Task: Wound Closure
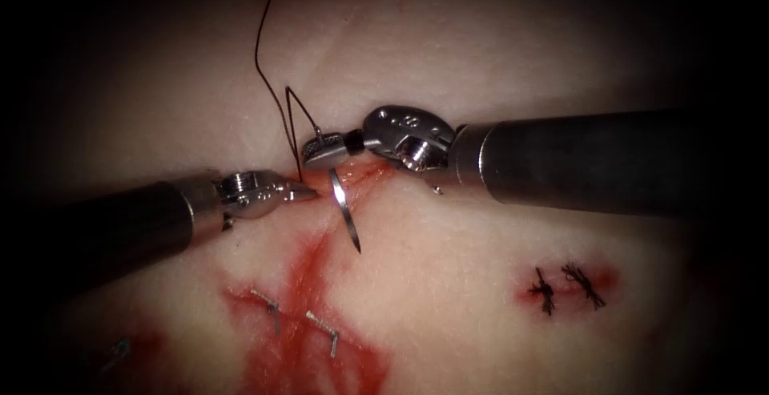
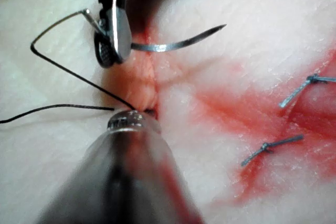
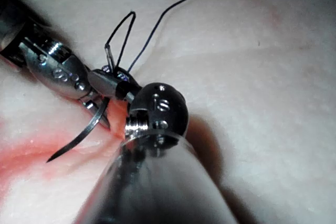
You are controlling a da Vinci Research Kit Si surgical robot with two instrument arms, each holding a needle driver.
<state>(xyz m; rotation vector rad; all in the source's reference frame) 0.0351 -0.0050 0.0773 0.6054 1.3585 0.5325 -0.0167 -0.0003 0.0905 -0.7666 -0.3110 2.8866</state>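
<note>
Needle (image 1: 346, 217) sat in the grasp of the right tool (image 1: 327, 153), whose jaws were clenched on it near its swaged end, where the thread joins; the rest of the curve hung free below the jaws, its sharp point lying over the tissue (image 1: 448, 235) and not buried in it. From the left wrist view the needle (image 2: 176, 44) ran out sideways from the right tool (image 2: 113, 40), its tip clear of the surface. From the right wrist view the right tool (image 3: 113, 82) held the needle (image 3: 79, 137) just above the cut. Just beside it, on the left of the cut (image 1: 360, 177), the left tool (image 1: 303, 193) had its jaws pressed together at the cut's edge, with the thread running down right at their tip; I cannot tell whether they gripped thread, tissue or nothing. Dark thread (image 1: 268, 58) rose from the cut, made a small loop by the right tool, and trailed away upward. Further out, red fluid (image 1: 312, 339) stained the tissue below the cut, with pale cut ends of thread (image 1: 324, 332) lying in it. Well to the right sat two dark knots (image 1: 570, 287) in a small red patch.
</note>
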